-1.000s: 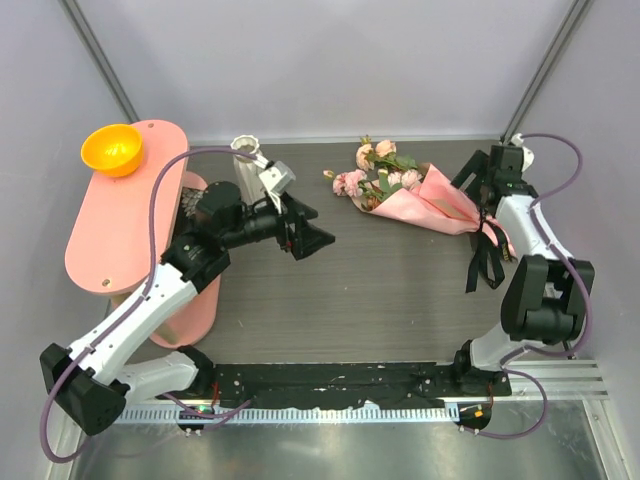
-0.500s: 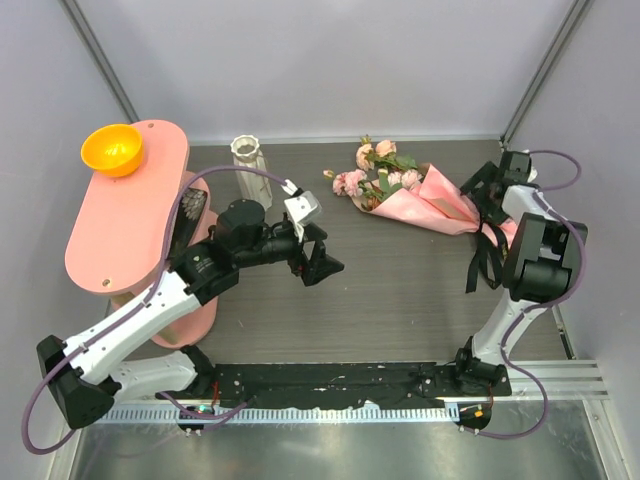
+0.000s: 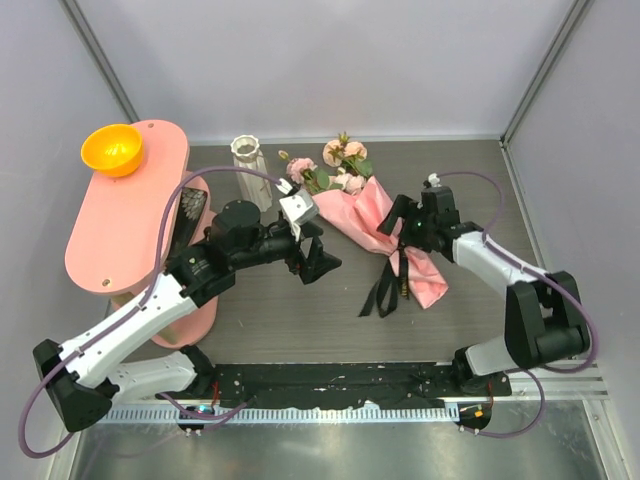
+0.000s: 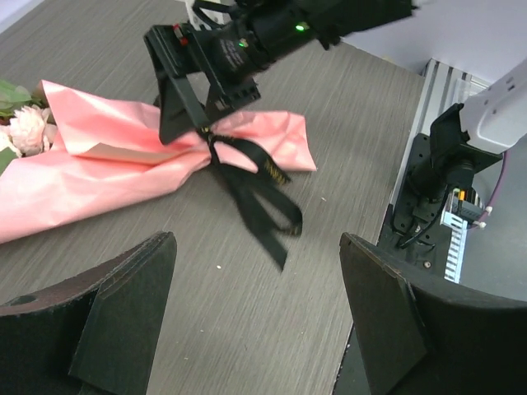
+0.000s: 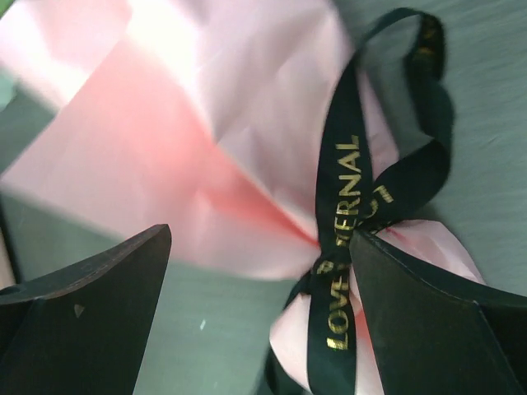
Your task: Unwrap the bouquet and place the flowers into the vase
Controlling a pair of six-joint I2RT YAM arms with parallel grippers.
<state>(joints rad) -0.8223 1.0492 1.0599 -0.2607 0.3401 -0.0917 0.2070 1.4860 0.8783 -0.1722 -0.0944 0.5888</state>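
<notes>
The bouquet (image 3: 372,222) lies across the middle of the table in its salmon-pink paper cone, and its flowers (image 3: 339,166) point to the back left. A black ribbon (image 3: 384,288) with gold letters ties its narrow waist. My right gripper (image 3: 400,230) stands open over that waist, and the ribbon knot (image 5: 342,255) lies against the inner side of one finger (image 5: 428,329). My left gripper (image 3: 322,258) hovers open and empty just left of the cone, with the ribbon tails (image 4: 262,202) ahead of it. The white ribbed vase (image 3: 247,167) stands upright at the back left.
An orange bowl (image 3: 111,148) sits on a pink oval stand (image 3: 118,232) at the left. The left arm reaches across in front of the vase. A black rail (image 3: 330,380) runs along the near edge, and grey walls close in the back and sides.
The bouquet has swung from the back right to the middle of the table along with my right gripper, blooms now nearer the vase. My left gripper moved slightly nearer.
</notes>
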